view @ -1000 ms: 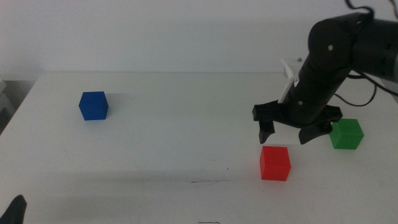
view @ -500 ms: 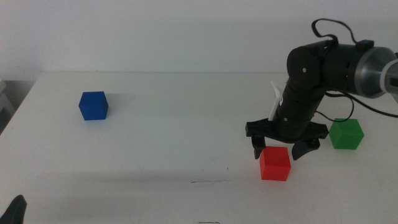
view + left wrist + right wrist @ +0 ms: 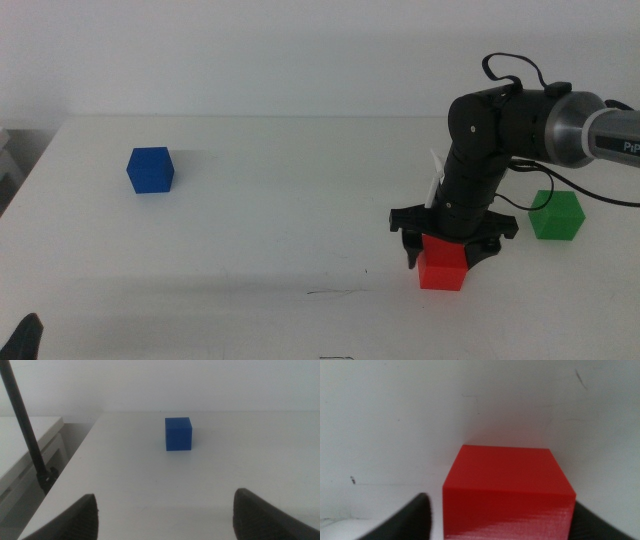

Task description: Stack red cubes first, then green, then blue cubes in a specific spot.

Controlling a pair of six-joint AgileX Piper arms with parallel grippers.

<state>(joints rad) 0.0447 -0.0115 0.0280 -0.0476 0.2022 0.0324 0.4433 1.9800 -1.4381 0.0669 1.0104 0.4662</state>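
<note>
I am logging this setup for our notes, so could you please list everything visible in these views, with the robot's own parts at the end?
red cube: one, bright red, on the table near the front right, between the open jaws of the right hand.
green cube: one, bright green, on the table to the right of the red cube, apart from it.
blue cube: one, deep blue, on the table at the left, alone.
dark line: one, thin, on the tabletop left of the red cube.
table: one, white.
right hand: one, dark, lowered around the red cube, jaws open.
left hand: one, dark, jaws open, waiting at the table's near left, facing the blue cube.
</note>
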